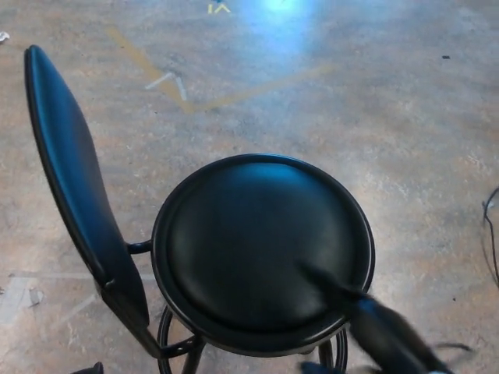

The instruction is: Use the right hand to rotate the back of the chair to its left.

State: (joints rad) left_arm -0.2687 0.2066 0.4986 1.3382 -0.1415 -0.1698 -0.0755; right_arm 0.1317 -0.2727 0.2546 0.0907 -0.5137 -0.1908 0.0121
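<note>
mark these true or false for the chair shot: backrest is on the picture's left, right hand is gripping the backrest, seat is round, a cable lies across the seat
1. The backrest stands on the picture's left of the seat. True.
2. The right hand grips the backrest. False: it is blurred at the seat's lower right edge, apart from the backrest.
3. The seat is round. True.
4. A cable lies across the seat. False: it lies on the floor at the right edge; nothing lies on the seat.
</note>
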